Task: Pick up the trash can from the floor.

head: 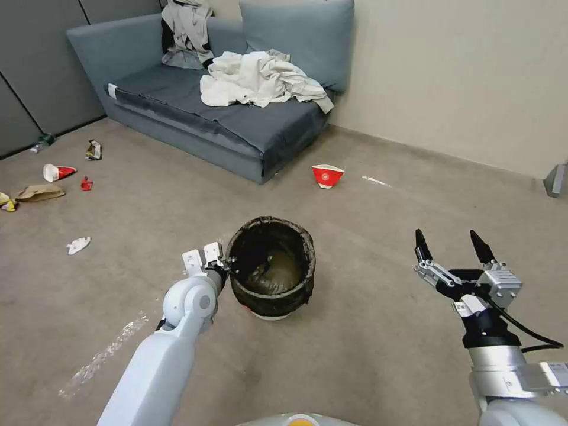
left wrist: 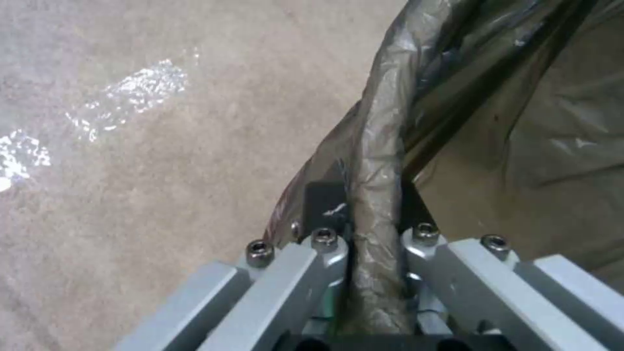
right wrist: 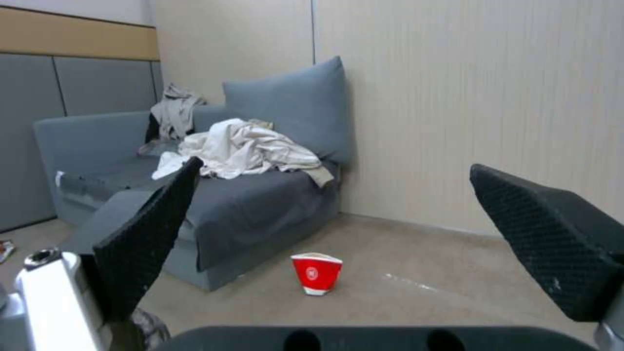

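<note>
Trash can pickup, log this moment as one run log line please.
left claw: shut on trash can rim | trash can: upright on floor | right claw: open, idle in the air beside it

trash can [head: 271, 269]: crinkled glossy plastic bag (white base) | floor [head: 378, 355]: matt carpet

One bin [head: 271, 267] at centre, one red paper container at one o'clock, one sofa [head: 195, 106] at twelve with one cushion [head: 297, 36] and two garments — and about seven litter scraps [head: 39, 192] at ten o'clock.
</note>
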Tool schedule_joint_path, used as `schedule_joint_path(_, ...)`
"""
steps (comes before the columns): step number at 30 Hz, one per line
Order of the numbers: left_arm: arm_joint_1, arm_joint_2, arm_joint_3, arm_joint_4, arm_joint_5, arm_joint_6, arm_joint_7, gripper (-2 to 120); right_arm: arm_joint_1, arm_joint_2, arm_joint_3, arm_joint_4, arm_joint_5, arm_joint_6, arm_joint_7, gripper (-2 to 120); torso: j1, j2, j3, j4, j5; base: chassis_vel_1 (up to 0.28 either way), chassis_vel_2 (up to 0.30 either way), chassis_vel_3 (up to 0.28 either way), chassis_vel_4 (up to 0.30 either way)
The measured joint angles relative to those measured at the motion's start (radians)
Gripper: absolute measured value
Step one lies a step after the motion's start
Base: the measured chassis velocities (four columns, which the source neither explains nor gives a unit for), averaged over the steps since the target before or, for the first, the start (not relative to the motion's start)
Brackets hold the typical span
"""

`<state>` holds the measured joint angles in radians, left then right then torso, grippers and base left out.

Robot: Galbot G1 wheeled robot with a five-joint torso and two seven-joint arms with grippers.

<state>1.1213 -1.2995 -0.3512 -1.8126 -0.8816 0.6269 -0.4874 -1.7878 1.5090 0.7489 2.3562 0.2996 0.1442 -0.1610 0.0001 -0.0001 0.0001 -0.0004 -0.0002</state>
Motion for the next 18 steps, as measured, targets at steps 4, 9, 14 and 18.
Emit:
schedule_joint_path(4,0.017,0.003,-0.012,-0.049,-0.023,0.000,-0.013,1,0.000,0.000,0.000,0.003,0.000,0.000,0.000,100,0.000,0.000,0.000,0.0000,0.0001,0.000,0.000,0.000,0.000)
schedule_joint_path(9,0.087,0.029,-0.045,-0.191,-0.080,0.022,-0.032,1,0.003,0.005,-0.009,0.006,-0.006,-0.001,-0.004,100,0.000,0.000,0.000,0.0002,0.0007,0.000,0.000,0.000,0.000)
schedule_joint_path(14,0.151,0.049,-0.087,-0.333,-0.132,0.050,-0.043,1,0.004,0.010,-0.019,0.007,-0.012,-0.001,-0.009,100,0.000,0.000,0.000,0.0003,0.0004,0.000,0.000,0.000,0.000)
schedule_joint_path(18,0.172,0.054,-0.103,-0.391,-0.146,0.056,-0.044,1,0.005,0.011,-0.022,0.009,-0.012,-0.001,-0.010,100,0.000,0.000,0.000,0.0003,0.0002,0.000,0.000,0.000,0.000)
